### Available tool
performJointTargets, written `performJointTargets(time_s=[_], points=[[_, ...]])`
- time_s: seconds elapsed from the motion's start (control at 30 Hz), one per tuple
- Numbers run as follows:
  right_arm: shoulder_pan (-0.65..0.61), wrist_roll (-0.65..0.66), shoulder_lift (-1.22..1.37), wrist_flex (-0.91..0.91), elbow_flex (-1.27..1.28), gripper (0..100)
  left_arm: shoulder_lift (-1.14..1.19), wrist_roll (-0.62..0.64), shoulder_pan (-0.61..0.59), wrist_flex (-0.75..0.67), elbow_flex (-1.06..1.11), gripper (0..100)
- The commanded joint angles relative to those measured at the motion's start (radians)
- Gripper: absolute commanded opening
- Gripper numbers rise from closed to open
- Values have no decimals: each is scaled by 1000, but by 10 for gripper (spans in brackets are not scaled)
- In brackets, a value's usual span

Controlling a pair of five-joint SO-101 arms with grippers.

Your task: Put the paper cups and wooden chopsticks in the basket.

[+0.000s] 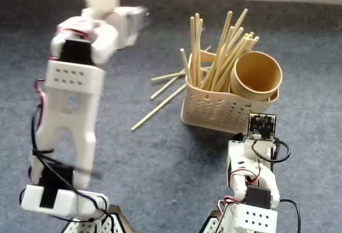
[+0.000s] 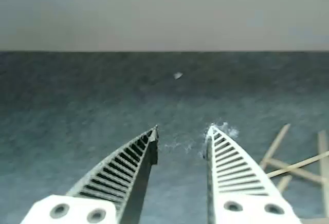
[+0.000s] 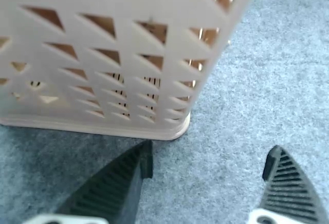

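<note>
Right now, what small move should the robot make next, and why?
Probably swing the left hand over to the loose chopsticks lying beside the basket. That hand is open and empty, and those sticks are not in the basket yet.

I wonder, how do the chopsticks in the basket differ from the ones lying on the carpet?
The standing chopsticks lean upright in the basket beside the paper cups; the loose chopsticks lie flat on the carpet, crossing one another. The standing ones are many, the loose ones few. Both are thin pale wood.
</note>
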Motion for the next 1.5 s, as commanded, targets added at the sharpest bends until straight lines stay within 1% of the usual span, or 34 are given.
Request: performJointTargets(time_s=[0.0,0.1,0.2,0.3,0.4,0.6,0.73,0.83,0.9,0.93,0.97,1.03,1.07,1.1,1.23,1.27,1.4,1.47], points=[[-4,-2,2,-21,22,336,104,-339,-54,51,15,175],[-4,-2,2,-21,22,336,246,-516,-41,132,-7,176],[-4,-2,2,-21,21,336,395,-666,18,235,-59,183],[-4,-2,2,-21,21,336,530,-735,79,331,-140,233],[-4,-2,2,-21,21,336,639,-752,116,370,-262,232],[-5,-2,2,-21,21,336,823,-755,202,379,-522,235],[-5,-2,2,-21,21,336,932,-755,257,411,-636,231],[-5,-2,2,-21,21,336,1017,-755,268,423,-699,230],[-5,-2,2,-21,21,336,1069,-755,260,425,-737,215],[-5,-2,2,-21,21,336,1090,-755,252,425,-756,185],[-5,-2,2,-21,21,336,1107,-755,242,428,-773,146],[-5,-2,2,-21,21,336,1130,-753,219,450,-817,36],[-5,-2,2,-21,21,336,1132,-750,199,473,-846,0],[-5,-2,2,-21,21,336,1132,-750,179,512,-877,15],[-5,-2,2,-21,21,336,1135,-755,102,724,-1010,5],[-5,-2,2,-21,21,336,1133,-753,84,749,-1013,5],[-5,-2,2,-21,21,336,1125,-755,-2,746,-981,5],[-5,-2,2,-21,21,336,1104,-755,-35,747,-929,5]])
